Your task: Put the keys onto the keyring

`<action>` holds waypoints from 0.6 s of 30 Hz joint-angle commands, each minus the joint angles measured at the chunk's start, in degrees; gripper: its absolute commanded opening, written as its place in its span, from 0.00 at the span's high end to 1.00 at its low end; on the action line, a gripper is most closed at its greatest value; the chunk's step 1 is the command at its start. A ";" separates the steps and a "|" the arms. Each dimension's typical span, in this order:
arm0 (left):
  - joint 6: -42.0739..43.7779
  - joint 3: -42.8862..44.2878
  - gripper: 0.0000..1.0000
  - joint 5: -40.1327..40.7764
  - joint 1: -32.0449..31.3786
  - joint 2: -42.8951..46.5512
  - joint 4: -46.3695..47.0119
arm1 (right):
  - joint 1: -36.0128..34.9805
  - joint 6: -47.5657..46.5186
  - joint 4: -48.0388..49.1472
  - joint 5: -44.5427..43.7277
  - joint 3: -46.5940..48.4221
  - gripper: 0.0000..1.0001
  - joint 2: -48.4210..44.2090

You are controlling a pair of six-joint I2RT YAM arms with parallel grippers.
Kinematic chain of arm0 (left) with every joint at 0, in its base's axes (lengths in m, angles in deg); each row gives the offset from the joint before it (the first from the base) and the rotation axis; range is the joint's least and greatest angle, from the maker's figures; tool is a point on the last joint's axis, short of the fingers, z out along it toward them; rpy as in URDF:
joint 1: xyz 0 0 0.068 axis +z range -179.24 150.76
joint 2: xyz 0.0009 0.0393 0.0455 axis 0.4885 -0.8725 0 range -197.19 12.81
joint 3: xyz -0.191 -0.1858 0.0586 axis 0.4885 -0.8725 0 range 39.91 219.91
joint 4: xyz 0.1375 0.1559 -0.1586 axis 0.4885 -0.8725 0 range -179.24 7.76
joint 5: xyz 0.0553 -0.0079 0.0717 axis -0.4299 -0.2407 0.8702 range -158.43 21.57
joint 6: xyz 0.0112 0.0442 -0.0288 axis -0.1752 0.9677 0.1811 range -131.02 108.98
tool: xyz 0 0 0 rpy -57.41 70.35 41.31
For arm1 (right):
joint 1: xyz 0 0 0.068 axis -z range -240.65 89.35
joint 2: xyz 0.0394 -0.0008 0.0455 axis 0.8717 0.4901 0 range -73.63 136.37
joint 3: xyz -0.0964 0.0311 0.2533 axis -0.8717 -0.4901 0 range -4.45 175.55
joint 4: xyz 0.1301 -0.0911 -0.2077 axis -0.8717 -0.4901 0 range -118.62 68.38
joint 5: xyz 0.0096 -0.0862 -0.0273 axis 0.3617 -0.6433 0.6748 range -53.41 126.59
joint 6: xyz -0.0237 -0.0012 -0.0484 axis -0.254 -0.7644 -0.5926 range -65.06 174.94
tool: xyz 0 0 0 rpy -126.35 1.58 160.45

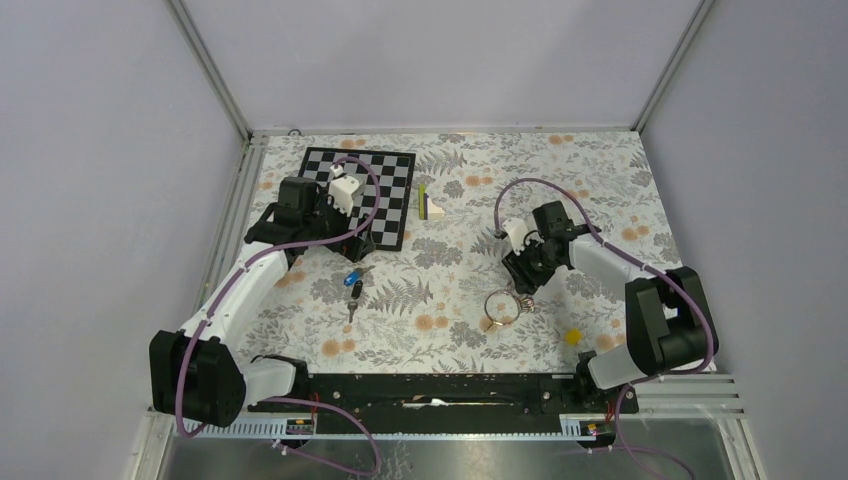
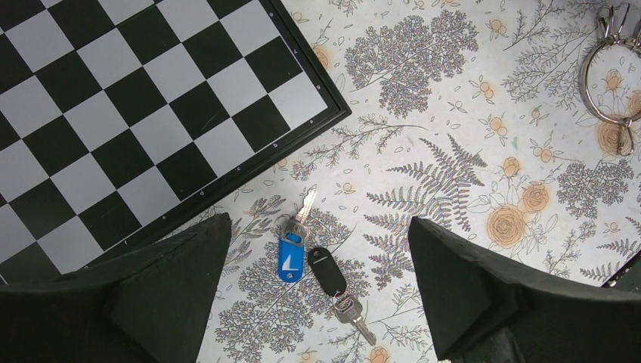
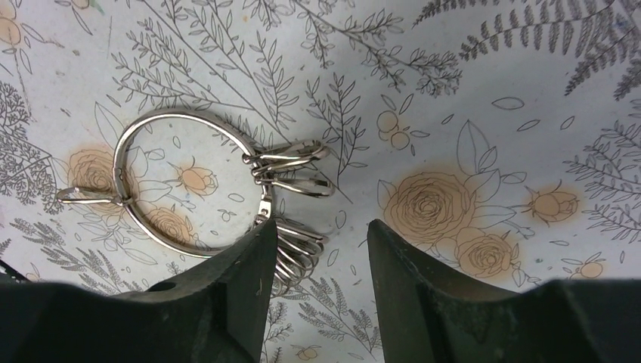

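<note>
Hovering, we have the left gripper (image 2: 317,231) agape over the keys (image 2: 326,271) by the chessboard (image 2: 136,113), right gripper (image 3: 321,228) half-open at the keyring (image 3: 281,160).

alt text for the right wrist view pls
The keyring, a thin silvery wire ring with a bunch of small clips, lies on a floral tablecloth. The right gripper hangs just over the clips, its two dark fingers apart.

Bright, even light, apparently from overhead; shadows stay faint and short. The keyring (image 3: 287,160) glints mildly and looks sharp in the right wrist view. The top view is softer, with the keys (image 1: 353,282) tiny.
</note>
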 commanded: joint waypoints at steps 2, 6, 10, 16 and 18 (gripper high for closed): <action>1.10 -0.37 0.01 -1.61 0.33 0.71 1.42 | -0.24 -0.14 0.36 0.28 3.42 0.46 1.40; 1.05 -0.30 0.01 -1.83 0.30 0.61 1.42 | -1.48 -1.18 0.25 -0.57 4.54 0.44 2.97; 1.18 -0.39 0.01 -1.90 0.29 0.65 1.42 | -2.34 -3.48 -0.42 -1.49 5.83 0.44 5.37; 1.44 -0.56 0.01 -1.71 0.34 0.79 1.47 | -3.18 -7.40 -1.51 -2.86 6.71 0.44 7.69; 1.53 -0.56 0.01 -1.70 0.34 0.79 1.47 | -3.43 -7.87 -1.77 -2.81 6.97 0.46 8.20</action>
